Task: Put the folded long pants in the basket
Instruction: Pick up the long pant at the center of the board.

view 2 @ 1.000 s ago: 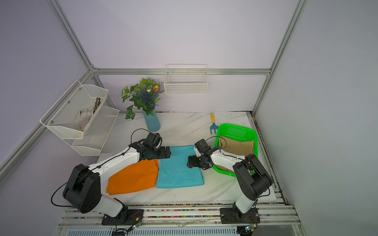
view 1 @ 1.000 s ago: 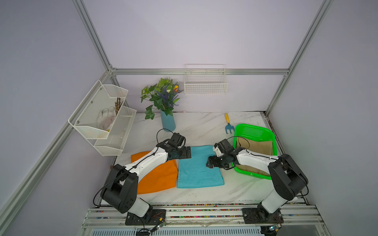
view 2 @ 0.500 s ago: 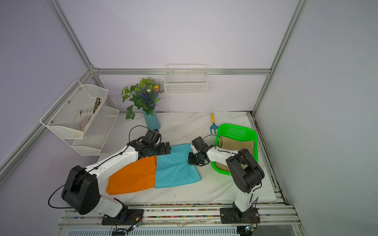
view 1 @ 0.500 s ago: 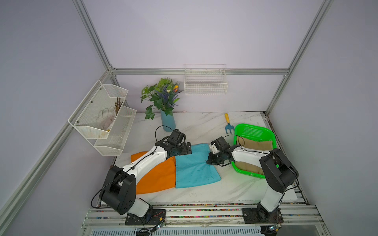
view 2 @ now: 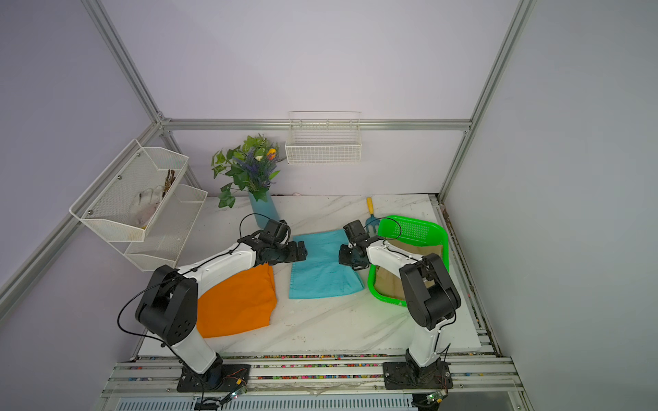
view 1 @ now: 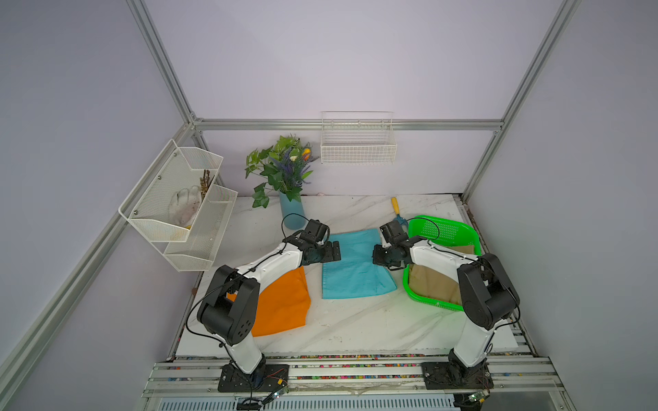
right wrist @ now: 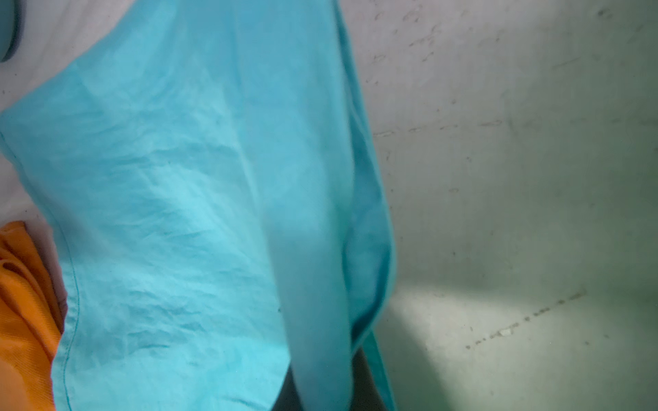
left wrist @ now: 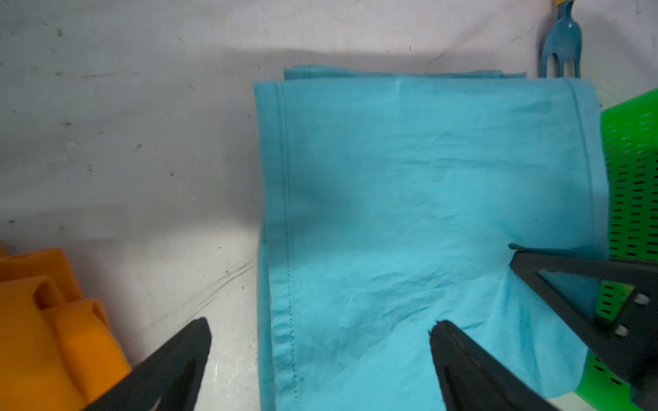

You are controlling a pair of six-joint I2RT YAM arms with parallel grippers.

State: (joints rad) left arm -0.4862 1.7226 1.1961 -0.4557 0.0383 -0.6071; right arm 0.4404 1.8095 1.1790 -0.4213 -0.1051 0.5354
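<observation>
Noting poses first: both arms reach low over the table (view 1: pixel 356 327), forearms nearly level, wrists turned toward each other.

Left gripper (view 1: pixel 333 252) sits at one side edge of the teal pants (view 1: pixel 356 270), jaws spread wide. In the left wrist view one finger hangs over bare marble and its partner over the cloth, with the hem between them. Nothing is held in this gripper.

Right gripper (view 1: pixel 378 254) faces it from across the cloth, jaws closed on the opposite edge of the teal pants. The fabric puckers toward its tip and a fold rises there. The rest of the garment lies flat.

Containers: the green basket (view 1: pixel 445 227) lies just behind the right gripper, close beside the gripped edge. Tan pants (view 1: pixel 432 284) lie inside, covering most of its floor, and the right forearm crosses above them.

Edges and room: orange pants (view 1: pixel 285 302) lie behind the left gripper, partly under its forearm, a strip of marble separating them from the teal. A garden fork (view 1: pixel 397 210) lies beyond the right gripper, beside the basket's far corner. Bare marble stretches from the teal pants' front hem toward the arm bases.
</observation>
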